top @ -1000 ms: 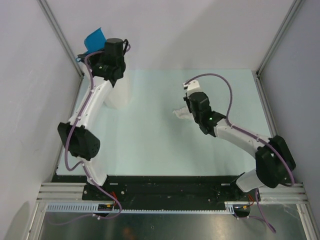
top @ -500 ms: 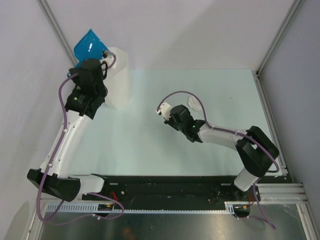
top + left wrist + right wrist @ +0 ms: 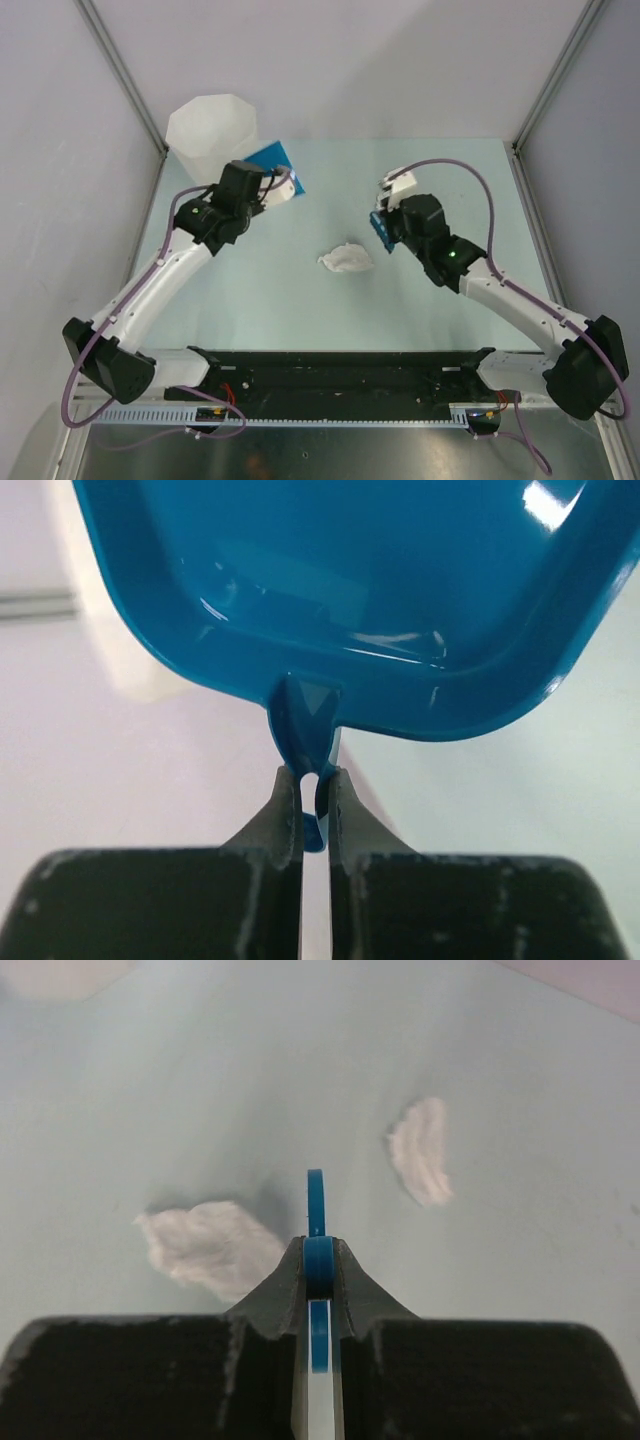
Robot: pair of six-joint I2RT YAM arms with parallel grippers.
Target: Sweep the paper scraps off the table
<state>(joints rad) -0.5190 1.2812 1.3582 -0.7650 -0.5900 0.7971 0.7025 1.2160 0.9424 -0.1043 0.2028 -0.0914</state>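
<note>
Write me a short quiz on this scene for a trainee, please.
1. True or false: the left gripper is shut on the handle of the blue dustpan.
2. Where does the white bin stand on the table? A: far left corner. B: near right corner. C: centre.
3. In the right wrist view, how many paper scraps lie beyond the right gripper, which is shut on a thin blue tool?
Key: 1 true; 2 A; 3 two.
</note>
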